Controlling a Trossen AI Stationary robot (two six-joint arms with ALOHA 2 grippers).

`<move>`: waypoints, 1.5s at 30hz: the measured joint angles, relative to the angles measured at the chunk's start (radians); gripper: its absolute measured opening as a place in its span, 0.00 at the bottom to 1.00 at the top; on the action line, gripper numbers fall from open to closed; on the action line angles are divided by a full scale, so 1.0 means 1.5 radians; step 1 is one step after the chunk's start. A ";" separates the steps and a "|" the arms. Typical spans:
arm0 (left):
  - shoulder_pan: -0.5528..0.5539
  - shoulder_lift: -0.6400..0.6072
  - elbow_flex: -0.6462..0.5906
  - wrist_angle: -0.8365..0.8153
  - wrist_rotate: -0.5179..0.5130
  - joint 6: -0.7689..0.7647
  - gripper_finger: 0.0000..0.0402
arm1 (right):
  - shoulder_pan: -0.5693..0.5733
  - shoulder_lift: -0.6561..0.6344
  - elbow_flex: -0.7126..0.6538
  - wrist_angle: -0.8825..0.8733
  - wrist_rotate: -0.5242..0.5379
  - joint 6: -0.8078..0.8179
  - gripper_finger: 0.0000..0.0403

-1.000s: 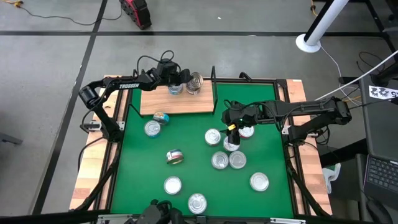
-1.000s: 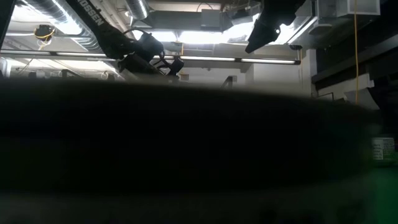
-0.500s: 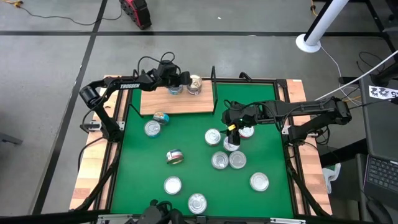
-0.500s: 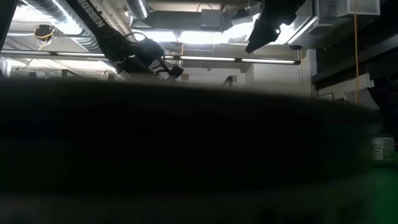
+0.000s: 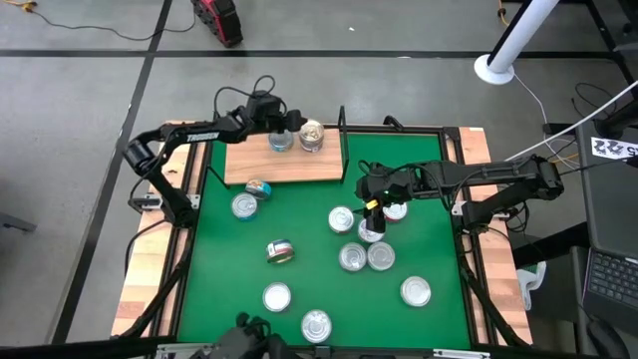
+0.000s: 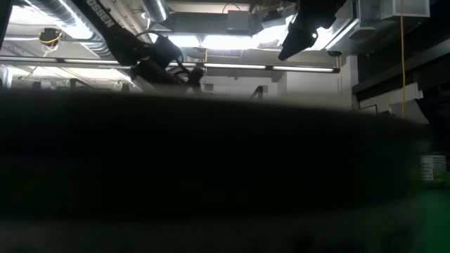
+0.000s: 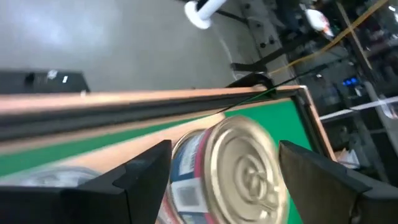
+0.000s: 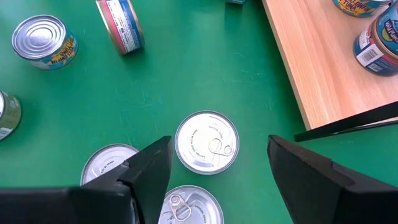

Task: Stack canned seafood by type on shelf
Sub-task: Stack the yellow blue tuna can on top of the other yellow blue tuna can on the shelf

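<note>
left claw (image 7: 224,177) wide open, straddling shelf (image 5: 289,165) tin (image 7: 239,168) | rigid, slick; grip sidewall | right claw (image 8: 214,171) open, empty

High view: overhead, slanting down, whole tabletop (image 5: 150,279) and both arms. Low view: tabletop height, level, foreground dark. Left wrist view sits close over the shelf (image 7: 93,155); right wrist view looks down on the green mat (image 8: 205,68), sharing that shelf.
</note>
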 joint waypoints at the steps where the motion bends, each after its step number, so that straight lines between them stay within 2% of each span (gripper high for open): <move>1: 0.002 -0.009 0.000 0.000 0.005 0.017 0.71 | 0.000 0.000 0.000 -0.002 0.000 0.000 0.65; 11: -0.019 -0.135 0.002 -0.028 0.121 0.311 0.68 | 0.000 0.000 0.000 -0.012 0.000 0.000 0.65; 14: -0.038 -0.189 0.002 -0.097 0.130 0.425 0.67 | 0.000 0.000 0.000 -0.012 0.000 0.000 0.65; 20: -0.080 -0.291 0.002 -0.343 0.130 0.598 0.66 | 0.000 0.000 0.000 -0.012 0.000 0.000 0.65; 24: -0.113 -0.326 0.002 -0.510 0.096 0.641 0.66 | 0.000 0.000 0.000 -0.012 0.000 0.000 0.65; 28: -0.147 -0.327 0.002 -0.622 0.034 0.675 0.66 | 0.000 0.000 0.000 -0.011 0.000 0.000 0.65; 33: -0.182 -0.325 -0.023 -0.654 -0.041 0.723 0.66 | 0.000 0.000 0.000 -0.011 0.000 0.000 0.65; 45: -0.217 -0.324 -0.105 -0.644 -0.089 0.759 0.66 | 0.000 0.000 0.000 -0.011 0.000 0.000 0.65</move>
